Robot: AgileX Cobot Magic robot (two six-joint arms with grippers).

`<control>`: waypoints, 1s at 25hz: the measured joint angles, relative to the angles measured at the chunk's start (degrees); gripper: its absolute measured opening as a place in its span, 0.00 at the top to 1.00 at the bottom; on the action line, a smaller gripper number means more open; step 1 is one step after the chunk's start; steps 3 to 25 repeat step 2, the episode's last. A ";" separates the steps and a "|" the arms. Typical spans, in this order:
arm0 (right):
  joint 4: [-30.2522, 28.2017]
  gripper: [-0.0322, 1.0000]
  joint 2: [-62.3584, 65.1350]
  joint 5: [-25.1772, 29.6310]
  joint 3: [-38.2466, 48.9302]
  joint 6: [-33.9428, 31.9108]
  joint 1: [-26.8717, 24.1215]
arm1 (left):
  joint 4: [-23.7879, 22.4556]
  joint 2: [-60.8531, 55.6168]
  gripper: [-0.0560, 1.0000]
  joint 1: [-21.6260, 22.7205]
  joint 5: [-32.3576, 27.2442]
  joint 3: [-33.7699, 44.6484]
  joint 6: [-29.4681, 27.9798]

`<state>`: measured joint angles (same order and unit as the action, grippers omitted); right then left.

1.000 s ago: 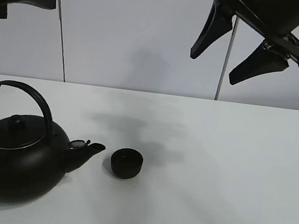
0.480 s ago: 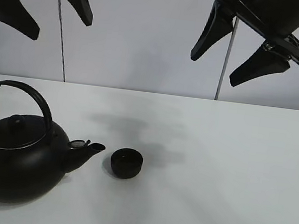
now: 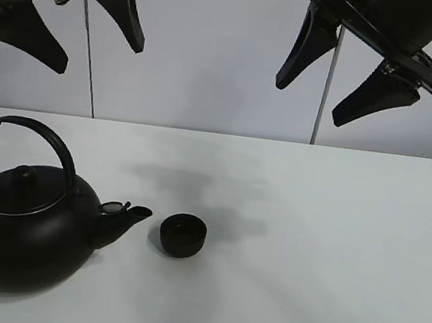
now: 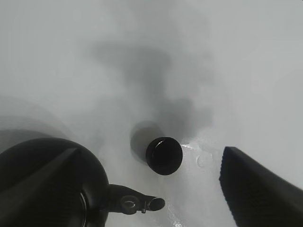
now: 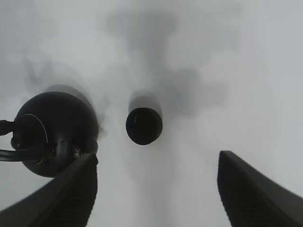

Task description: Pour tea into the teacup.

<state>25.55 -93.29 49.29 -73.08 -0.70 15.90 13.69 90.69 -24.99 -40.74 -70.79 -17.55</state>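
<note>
A small matte-black teacup [image 3: 183, 235] stands upright on the white table, just right of the spout of a big black kettle [image 3: 26, 229] with an arched handle. The cup also shows in the left wrist view [image 4: 164, 155] and the right wrist view [image 5: 144, 126]; the kettle shows there too [image 4: 52, 184] [image 5: 54, 132]. My left gripper [image 3: 83, 23] hangs open and empty high above the kettle. My right gripper [image 3: 340, 78] hangs open and empty high above the table, right of the cup.
The white table [image 3: 331, 254] spreads to the right of the cup. A pale wall with two thin vertical seams [image 3: 322, 103] stands behind the table's far edge.
My left gripper has swung into view from the upper left corner, moving right and slightly down, jaws open. The right gripper, kettle and cup have not moved.
</note>
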 joint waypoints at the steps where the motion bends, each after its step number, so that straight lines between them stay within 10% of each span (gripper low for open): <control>1: 0.00 0.49 0.00 -0.31 0.00 0.00 0.00 | 0.00 0.00 0.40 0.00 0.00 0.00 0.00; 25: 0.00 0.49 0.00 -0.88 0.00 -0.03 0.00 | 0.00 0.00 0.40 0.00 0.00 0.00 0.00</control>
